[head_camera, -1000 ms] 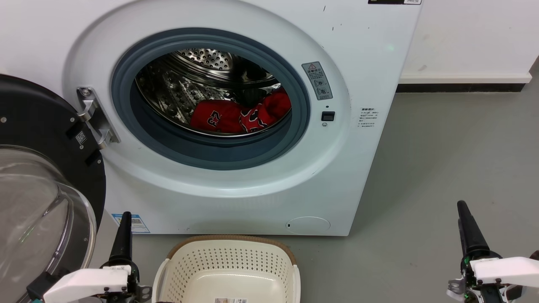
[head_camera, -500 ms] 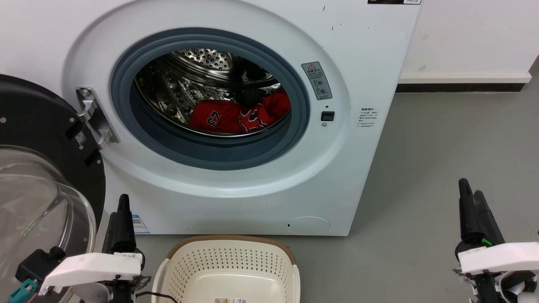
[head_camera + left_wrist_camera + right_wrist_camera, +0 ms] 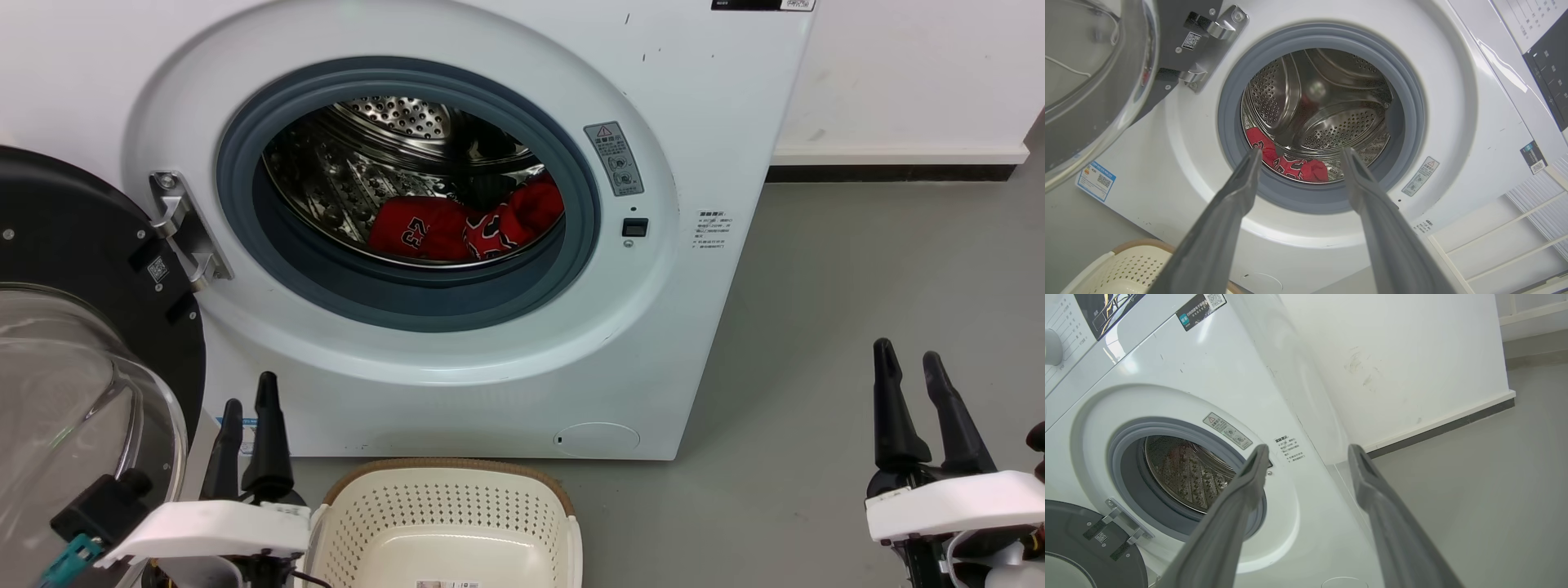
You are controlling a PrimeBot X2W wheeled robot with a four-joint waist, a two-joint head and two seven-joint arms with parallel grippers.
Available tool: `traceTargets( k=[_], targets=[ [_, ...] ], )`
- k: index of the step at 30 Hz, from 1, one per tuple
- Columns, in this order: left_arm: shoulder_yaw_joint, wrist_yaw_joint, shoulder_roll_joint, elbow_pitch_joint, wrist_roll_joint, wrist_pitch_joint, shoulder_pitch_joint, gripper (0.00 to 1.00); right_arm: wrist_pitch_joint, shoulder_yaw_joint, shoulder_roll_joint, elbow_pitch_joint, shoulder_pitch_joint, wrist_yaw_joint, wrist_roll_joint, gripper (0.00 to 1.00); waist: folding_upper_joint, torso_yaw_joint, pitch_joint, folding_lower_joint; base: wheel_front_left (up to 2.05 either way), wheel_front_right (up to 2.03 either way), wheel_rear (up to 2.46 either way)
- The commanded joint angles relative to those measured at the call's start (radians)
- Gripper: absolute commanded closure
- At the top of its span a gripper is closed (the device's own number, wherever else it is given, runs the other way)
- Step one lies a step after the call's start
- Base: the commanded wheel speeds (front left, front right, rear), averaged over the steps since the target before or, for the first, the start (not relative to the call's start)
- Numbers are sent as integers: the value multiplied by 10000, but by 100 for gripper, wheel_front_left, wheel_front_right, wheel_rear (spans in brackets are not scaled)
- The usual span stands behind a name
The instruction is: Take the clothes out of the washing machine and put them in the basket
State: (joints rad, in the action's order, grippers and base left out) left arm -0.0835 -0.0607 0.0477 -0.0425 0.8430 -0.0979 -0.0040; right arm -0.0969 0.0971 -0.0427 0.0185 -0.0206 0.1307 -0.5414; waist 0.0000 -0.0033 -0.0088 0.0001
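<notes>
**Head view.** You face the washing machine (image 3: 718, 122). Its door (image 3: 73, 392) hangs open from the hinge at the porthole's 9 o'clock. The clothes (image 3: 465, 224) lie inside the drum (image 3: 392, 114), heaped toward 5 o'clock of the opening, and one red piece shows the number 23. The basket (image 3: 441, 464) stands on the floor (image 3: 857, 286) at 6 o'clock of the view, just in front of the machine.

Your left jaws stand apart at 7 o'clock. Their fingers (image 3: 265, 433) point up between the door and the basket and grip nothing. Your right jaws stand apart at 4 o'clock over the floor, well apart from the machine, and are likewise empty.

**Left wrist view.** The spread fingers (image 3: 1229, 212) frame the porthole, with the clothes (image 3: 1294, 167) between their tips.

**Right wrist view.** One finger (image 3: 1237, 506) crosses the porthole's 3 o'clock edge, and the other lies over the floor.
</notes>
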Motion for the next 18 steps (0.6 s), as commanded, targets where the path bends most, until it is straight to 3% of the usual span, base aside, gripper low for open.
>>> traceTargets(
  k=[1,18],
  targets=[
    [82,67,23,220,-497,-96,-9,0,-109,-32,-66,-240,-62,0,415,0,0,7,1,-1,0,0,0],
    [918,745,26,559,-3655,-582,159,0,-584,-340,-77,-441,247,0,3001,0,0,6,-30,-1,0,0,0]
  ],
)
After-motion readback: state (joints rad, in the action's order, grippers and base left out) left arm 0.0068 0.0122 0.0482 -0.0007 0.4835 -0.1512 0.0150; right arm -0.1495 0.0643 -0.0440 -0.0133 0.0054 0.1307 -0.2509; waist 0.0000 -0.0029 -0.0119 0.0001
